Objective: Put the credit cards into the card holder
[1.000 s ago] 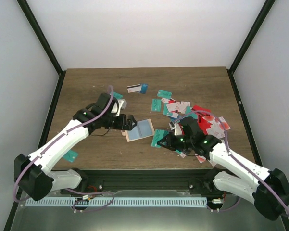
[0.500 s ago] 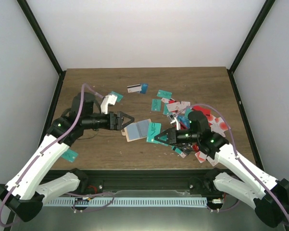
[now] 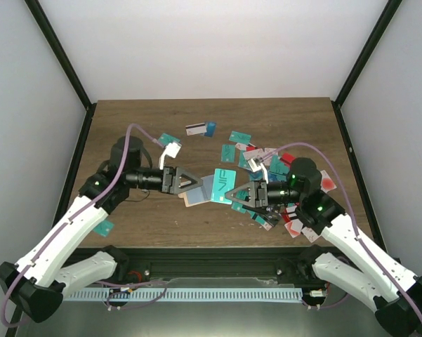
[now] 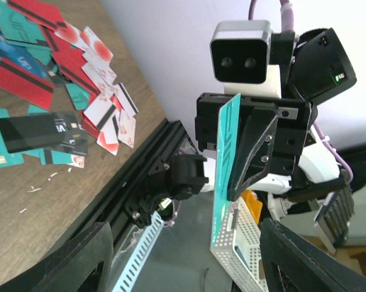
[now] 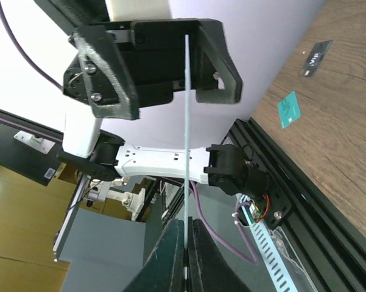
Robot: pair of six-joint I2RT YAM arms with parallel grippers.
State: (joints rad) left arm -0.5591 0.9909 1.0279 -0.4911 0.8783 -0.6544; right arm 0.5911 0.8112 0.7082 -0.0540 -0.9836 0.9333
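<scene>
Right gripper [image 3: 229, 192]: pinching an upright teal card [image 3: 222, 181], arm stretched toward centre frame.
Left gripper [image 3: 194, 184]: spread, level, facing it.

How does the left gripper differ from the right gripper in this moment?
The left gripper stands open and grips nothing, while the right gripper is shut on a teal card. The left one points to the robot's right, the right one to its left. Both hang above the table, tips facing each other.
</scene>
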